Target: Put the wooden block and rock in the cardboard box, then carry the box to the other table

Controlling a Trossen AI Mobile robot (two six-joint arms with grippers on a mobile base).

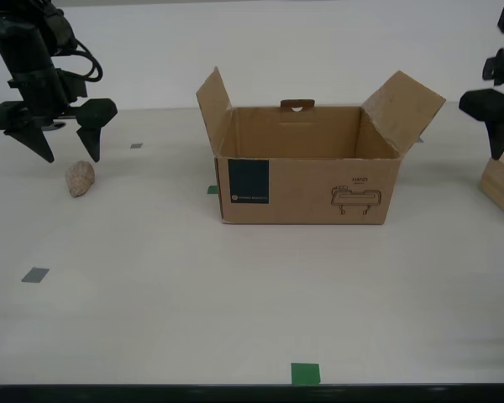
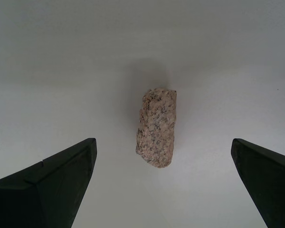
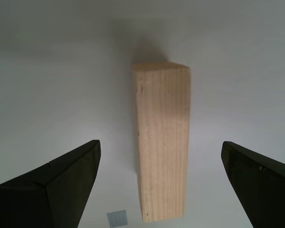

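Note:
The pinkish-beige rock [image 1: 80, 178] lies on the off-white table at the exterior view's left. My second gripper [image 1: 67, 151] hovers open just above it; the rock [image 2: 156, 127] shows between its spread fingers [image 2: 52, 185], untouched. The pale wooden block [image 1: 502, 186] lies at the exterior view's right edge, partly cut off. My first gripper [image 1: 502, 153] hangs open over it, and the block [image 3: 162, 140] lies lengthwise between its fingers [image 3: 57, 183]. The brown cardboard box [image 1: 307, 180] stands in the middle with its flaps up and nothing visible inside. The other table is out of view.
Grey tape squares [image 1: 34, 274] and green tape marks [image 1: 305, 374] dot the table [image 1: 151, 319]. The table's dark front edge runs along the bottom of the exterior view. A grey tape square [image 3: 117, 218] lies beside the block's end.

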